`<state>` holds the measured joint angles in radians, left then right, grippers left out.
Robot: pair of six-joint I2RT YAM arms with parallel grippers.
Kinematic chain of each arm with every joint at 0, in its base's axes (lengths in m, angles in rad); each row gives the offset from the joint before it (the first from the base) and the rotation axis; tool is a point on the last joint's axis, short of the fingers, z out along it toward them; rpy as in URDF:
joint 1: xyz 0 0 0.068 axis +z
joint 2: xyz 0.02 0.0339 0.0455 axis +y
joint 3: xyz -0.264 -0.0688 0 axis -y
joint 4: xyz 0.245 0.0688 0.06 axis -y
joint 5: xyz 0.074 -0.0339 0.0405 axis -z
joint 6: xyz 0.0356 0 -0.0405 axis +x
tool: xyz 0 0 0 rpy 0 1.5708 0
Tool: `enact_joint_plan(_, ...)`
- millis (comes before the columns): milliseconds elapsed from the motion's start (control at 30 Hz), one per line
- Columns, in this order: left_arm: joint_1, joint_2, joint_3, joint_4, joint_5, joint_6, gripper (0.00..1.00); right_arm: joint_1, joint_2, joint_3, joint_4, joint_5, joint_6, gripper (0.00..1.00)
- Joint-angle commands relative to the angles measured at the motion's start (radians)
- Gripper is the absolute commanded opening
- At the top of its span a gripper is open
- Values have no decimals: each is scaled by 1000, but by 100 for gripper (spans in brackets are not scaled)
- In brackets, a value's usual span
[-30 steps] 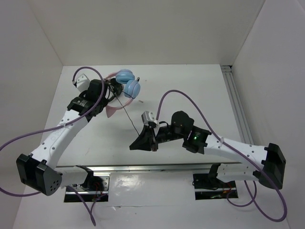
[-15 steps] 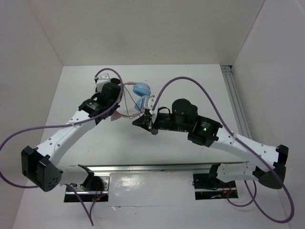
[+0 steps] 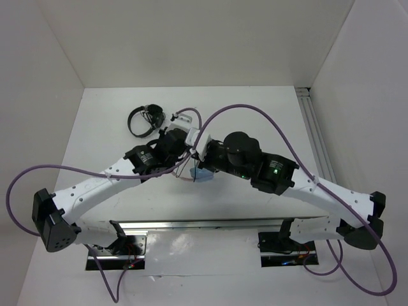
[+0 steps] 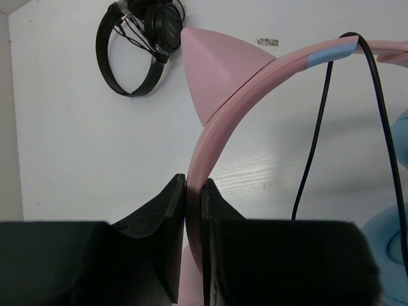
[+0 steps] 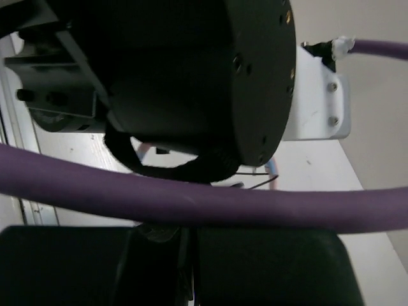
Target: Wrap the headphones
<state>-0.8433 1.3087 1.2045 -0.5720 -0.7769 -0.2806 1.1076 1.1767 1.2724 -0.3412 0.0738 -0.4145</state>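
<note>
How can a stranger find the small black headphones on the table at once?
Start at the white table, then go to its far left part. The black headphones lie there alone, untouched. Unlike the pink headphones in the left hand, they are all black, without cat ears.

Matt plastic and soft padding over a painted tabletop (image 4: 76, 159)

The headphones' (image 4: 223, 108) pink headband is smooth matt plastic with a fine moulded seam along its edge; the light-blue ear cup (image 4: 390, 255) looks soft and cushioned, and the thin black cable (image 4: 315, 140) is rubbery with a slight sheen. The left claw (image 4: 193, 188) is dull black plastic. The tabletop is white and matt, with faint scuffs. The purple hose (image 5: 191, 204) is smooth and semi-glossy.
</note>
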Motion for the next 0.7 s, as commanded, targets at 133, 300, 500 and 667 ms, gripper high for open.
enact_joint_plan(133,-99,-131,27,-83,-64,130,0,18,-65,15,19,178,-64,0)
enact_joint_plan(300,-137,-299,18,-115,65,212,0,18,-117,5,40,195,-73,0)
enact_joint_plan(500,-146,-330,79,-184,149,244,0,18,-156,-45,106,233,-93,0)
enact_joint_plan(667,-168,-393,89,-215,233,253,0,18,-167,-108,194,340,-151,0)
